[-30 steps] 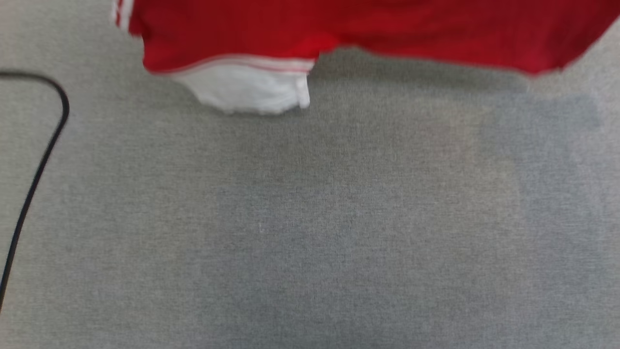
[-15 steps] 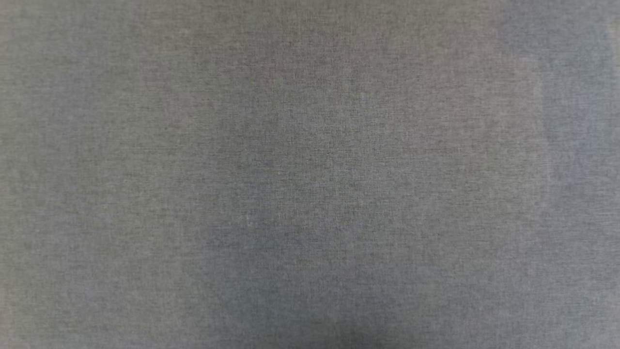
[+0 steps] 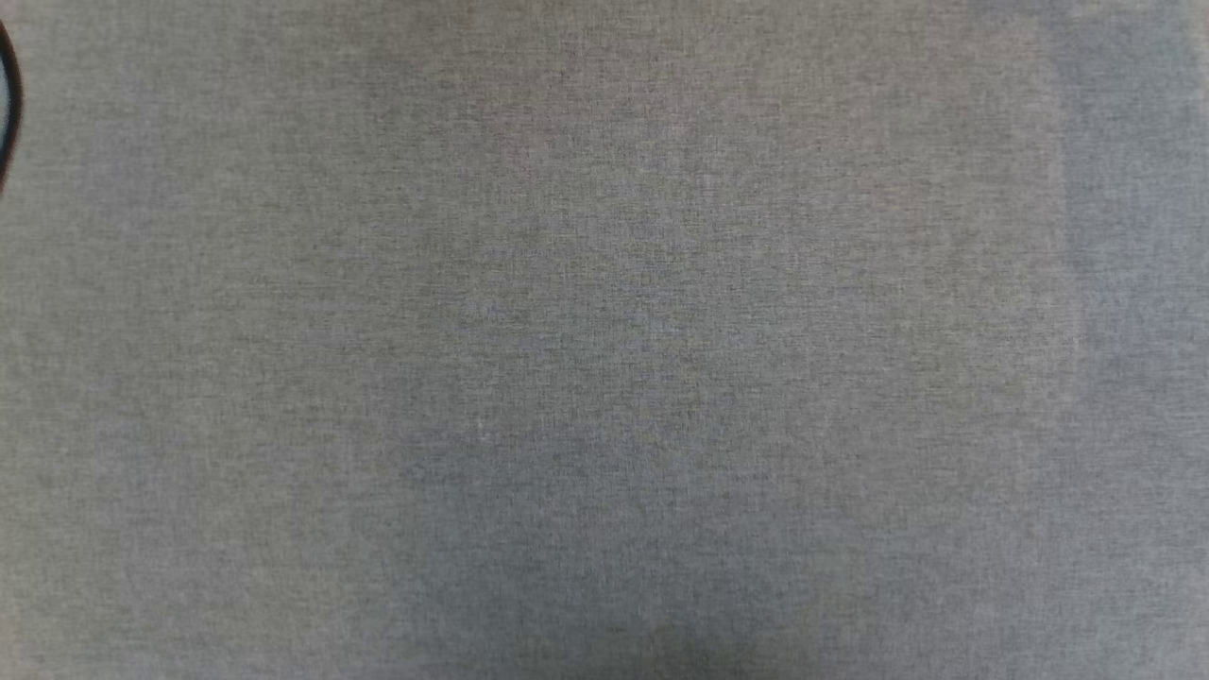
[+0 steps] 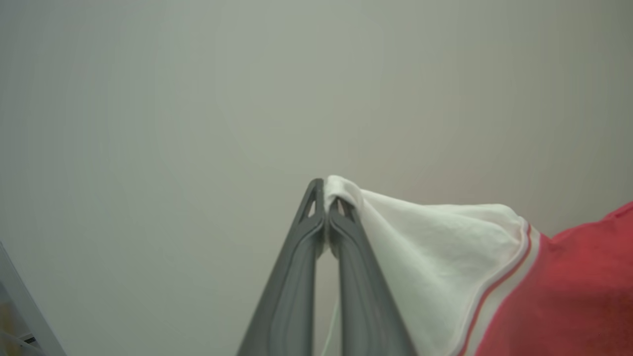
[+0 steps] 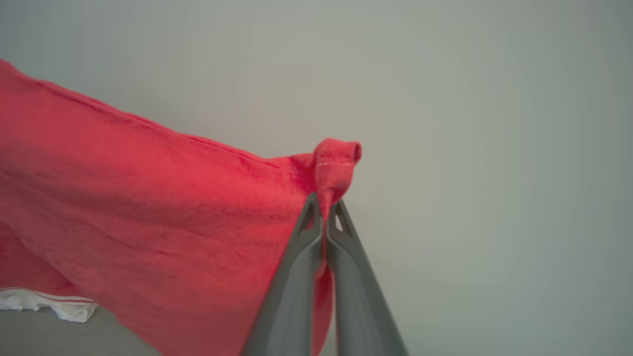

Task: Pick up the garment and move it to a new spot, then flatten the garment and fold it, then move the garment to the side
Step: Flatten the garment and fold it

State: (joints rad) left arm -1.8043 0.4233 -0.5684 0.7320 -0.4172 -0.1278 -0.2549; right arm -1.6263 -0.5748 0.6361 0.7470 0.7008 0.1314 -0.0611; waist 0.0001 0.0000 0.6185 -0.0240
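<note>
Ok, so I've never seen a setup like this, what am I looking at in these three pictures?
It's a two-armed robot handling laundry. The grey picture comes from its head camera, looking down at a grey surface, with a bit of black cable at the left edge. The other two come from cameras on its wrists, each looking along that arm's two dark fingers. The left pincer is shut on the white sleeve of the garment, a red shirt; the right pincer is shut on a red edge of it. So both arms hold the shirt up.
</note>
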